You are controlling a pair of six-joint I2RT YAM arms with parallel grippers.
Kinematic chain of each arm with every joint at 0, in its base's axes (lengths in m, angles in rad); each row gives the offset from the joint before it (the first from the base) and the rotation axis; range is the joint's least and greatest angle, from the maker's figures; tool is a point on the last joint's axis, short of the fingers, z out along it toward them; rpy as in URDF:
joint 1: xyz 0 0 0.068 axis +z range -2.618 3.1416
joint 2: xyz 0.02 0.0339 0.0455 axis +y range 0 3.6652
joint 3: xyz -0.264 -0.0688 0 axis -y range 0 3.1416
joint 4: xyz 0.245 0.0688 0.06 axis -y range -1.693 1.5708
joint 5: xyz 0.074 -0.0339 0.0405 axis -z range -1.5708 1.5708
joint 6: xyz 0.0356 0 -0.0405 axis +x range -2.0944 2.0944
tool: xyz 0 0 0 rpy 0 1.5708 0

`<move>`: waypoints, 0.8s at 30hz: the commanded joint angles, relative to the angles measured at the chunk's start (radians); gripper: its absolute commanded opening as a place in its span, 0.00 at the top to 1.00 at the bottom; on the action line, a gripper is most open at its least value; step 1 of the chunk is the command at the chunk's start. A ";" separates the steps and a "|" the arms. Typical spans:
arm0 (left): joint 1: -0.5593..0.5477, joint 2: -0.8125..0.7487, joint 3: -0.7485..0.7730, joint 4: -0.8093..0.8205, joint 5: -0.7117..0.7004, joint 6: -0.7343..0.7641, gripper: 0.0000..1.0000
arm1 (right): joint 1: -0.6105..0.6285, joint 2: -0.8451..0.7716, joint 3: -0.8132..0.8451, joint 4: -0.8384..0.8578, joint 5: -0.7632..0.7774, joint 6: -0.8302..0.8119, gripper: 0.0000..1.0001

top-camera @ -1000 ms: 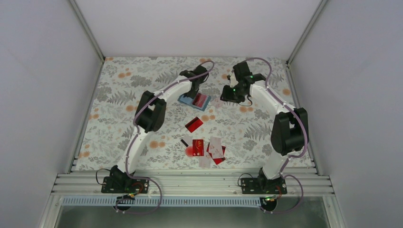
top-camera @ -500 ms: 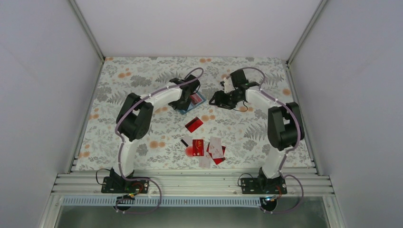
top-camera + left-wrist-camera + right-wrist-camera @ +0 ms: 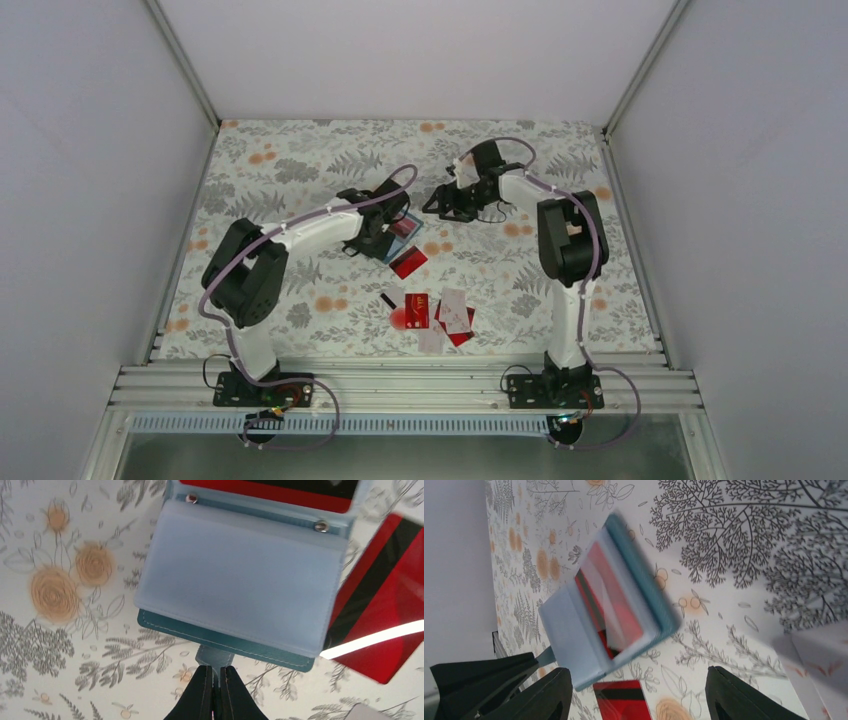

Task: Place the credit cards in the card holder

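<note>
Beyond the credit cards (image 3: 430, 315), the left gripper (image 3: 216, 672), clamped on the tab (image 3: 212, 655) of the card holder (image 3: 240, 575), has pulled it nearer; the right gripper (image 3: 638, 675), now wide and empty, can fetch another.

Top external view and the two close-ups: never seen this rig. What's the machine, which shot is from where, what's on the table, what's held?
Two white robot arms are bolted side by side at the near edge. The wide shot comes from a fixed camera above and behind them; each close-up, from a wrist camera. On the floral table lie an open teal card holder with a red card inside, a loose red card beside it, and a cluster of red and white cards nearer the bases. The left end effector is shut on the holder's small tab. The right end effector is open, holding nothing.
</note>
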 commanded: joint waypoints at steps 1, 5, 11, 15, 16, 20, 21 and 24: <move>0.016 -0.035 -0.061 -0.009 -0.023 -0.030 0.98 | 0.003 0.070 0.064 -0.019 -0.074 -0.045 0.31; 0.081 -0.044 -0.107 -0.035 -0.060 -0.076 0.98 | 0.028 0.120 0.121 -0.024 -0.092 -0.058 0.31; 0.178 -0.009 -0.104 -0.002 -0.023 -0.031 0.98 | 0.072 0.198 0.193 -0.058 -0.090 -0.066 0.31; 0.206 0.028 -0.095 0.032 0.033 -0.014 0.98 | 0.089 0.233 0.199 -0.086 -0.120 -0.076 0.31; 0.214 0.032 -0.099 0.040 0.052 -0.014 0.98 | 0.091 0.238 0.195 -0.094 -0.131 -0.079 0.31; 0.244 0.036 -0.110 0.068 0.105 -0.006 0.98 | 0.092 0.242 0.150 -0.091 -0.209 -0.064 0.31; 0.251 0.037 -0.112 0.073 0.114 -0.005 0.98 | 0.093 0.243 0.141 -0.092 -0.235 -0.062 0.31; 0.266 0.048 -0.112 0.087 0.135 -0.003 0.98 | 0.096 0.241 0.113 -0.107 -0.281 -0.065 0.31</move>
